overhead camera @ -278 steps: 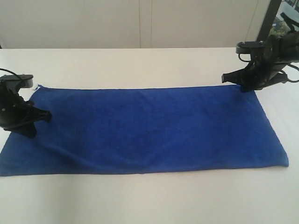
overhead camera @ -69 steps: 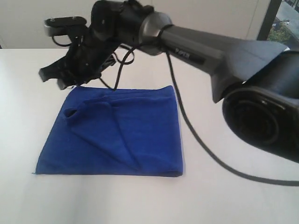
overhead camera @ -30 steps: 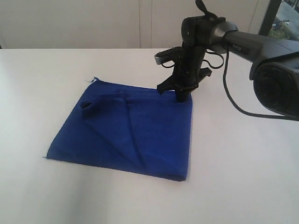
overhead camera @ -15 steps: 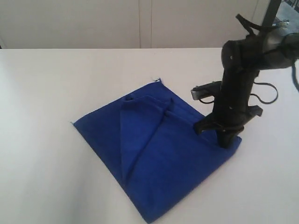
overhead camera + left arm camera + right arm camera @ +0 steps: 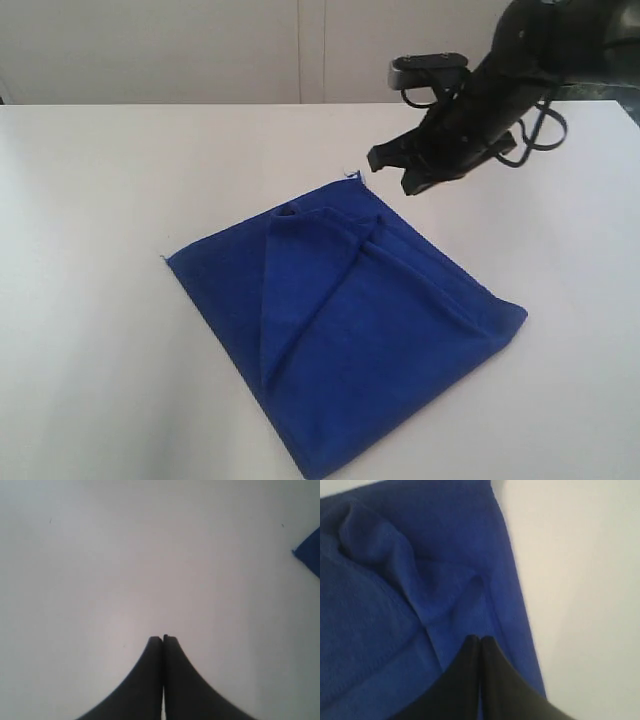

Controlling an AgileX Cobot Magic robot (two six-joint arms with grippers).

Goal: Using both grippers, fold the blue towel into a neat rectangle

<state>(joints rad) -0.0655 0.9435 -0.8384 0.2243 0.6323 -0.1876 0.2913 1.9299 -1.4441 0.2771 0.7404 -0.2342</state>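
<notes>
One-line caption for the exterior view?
Shut right tool hovers near the folded blue towel, which lies creased and skewed on the white table.

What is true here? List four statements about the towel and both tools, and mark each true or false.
1. The blue towel lies folded on the table, with a diagonal fold line on top. True.
2. The right tool is clamped on a towel corner. False: it is shut on nothing and hangs above the cloth.
3. The left tool is open. False: its jaws are shut together.
4. The left tool is over bare table, with only a towel corner at the edge of its wrist view. True.
</notes>
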